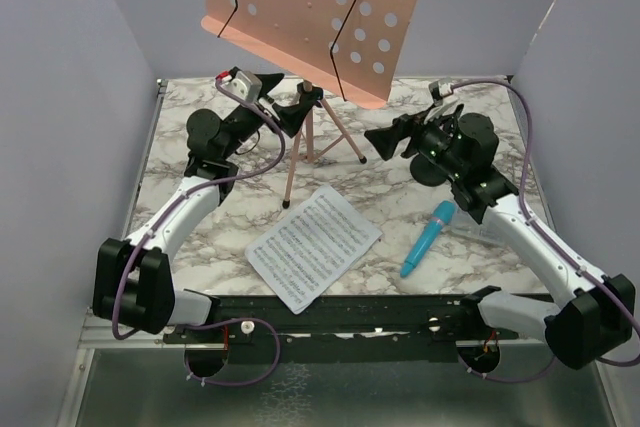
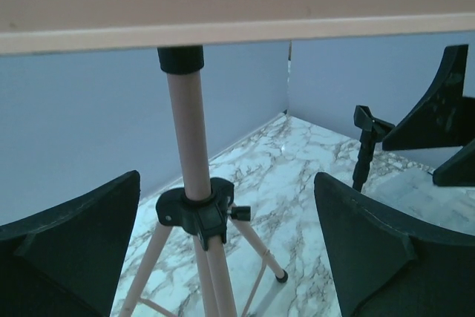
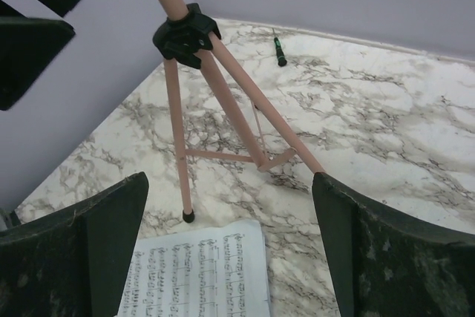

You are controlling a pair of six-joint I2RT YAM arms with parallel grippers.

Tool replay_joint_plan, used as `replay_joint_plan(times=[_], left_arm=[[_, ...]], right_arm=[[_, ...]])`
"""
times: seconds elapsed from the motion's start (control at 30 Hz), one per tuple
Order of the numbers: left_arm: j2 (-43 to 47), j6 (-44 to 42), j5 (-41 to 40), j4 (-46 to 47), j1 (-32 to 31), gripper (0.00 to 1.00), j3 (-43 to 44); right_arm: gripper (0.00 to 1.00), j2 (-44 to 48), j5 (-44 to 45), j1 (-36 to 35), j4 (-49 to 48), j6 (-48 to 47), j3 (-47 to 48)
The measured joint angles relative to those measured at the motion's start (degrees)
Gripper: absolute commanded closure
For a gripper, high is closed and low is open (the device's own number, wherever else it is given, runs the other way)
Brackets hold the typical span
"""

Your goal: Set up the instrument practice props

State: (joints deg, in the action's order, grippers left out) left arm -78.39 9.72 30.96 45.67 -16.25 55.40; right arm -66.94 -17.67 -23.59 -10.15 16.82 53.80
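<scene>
The pink perforated music stand [image 1: 310, 7] stands upright on its tripod legs [image 1: 318, 142] at the back middle. My left gripper [image 1: 302, 113] is open, level with the pole [image 2: 189, 139], just short of it and above the black hub [image 2: 199, 213]; its fingers [image 2: 371, 257] touch nothing. My right gripper [image 1: 386, 143] is open and empty to the right of the tripod, facing it. The white sheet music [image 1: 313, 245] lies flat in front of the tripod and also shows in the right wrist view [image 3: 200, 272]. The blue microphone [image 1: 428, 238] lies to its right. The black mic stand [image 2: 364, 150] stands to the right of the tripod.
A small black-green stick [image 3: 279, 50] lies by the back wall. Grey walls [image 1: 60, 97] close in the marble table [image 1: 400, 197] on the left, back and right. The stand's desk overhangs the back of the table.
</scene>
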Motion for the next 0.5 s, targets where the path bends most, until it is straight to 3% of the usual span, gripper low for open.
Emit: replay_joint_plan(times=[0.5], left_arm=[[11.8,0.3,-5.5,-14.5,0.0,0.01,-13.4]], right_arm=[[0.03,14.0,-0.1,0.0,7.3,1.2,-0.7]])
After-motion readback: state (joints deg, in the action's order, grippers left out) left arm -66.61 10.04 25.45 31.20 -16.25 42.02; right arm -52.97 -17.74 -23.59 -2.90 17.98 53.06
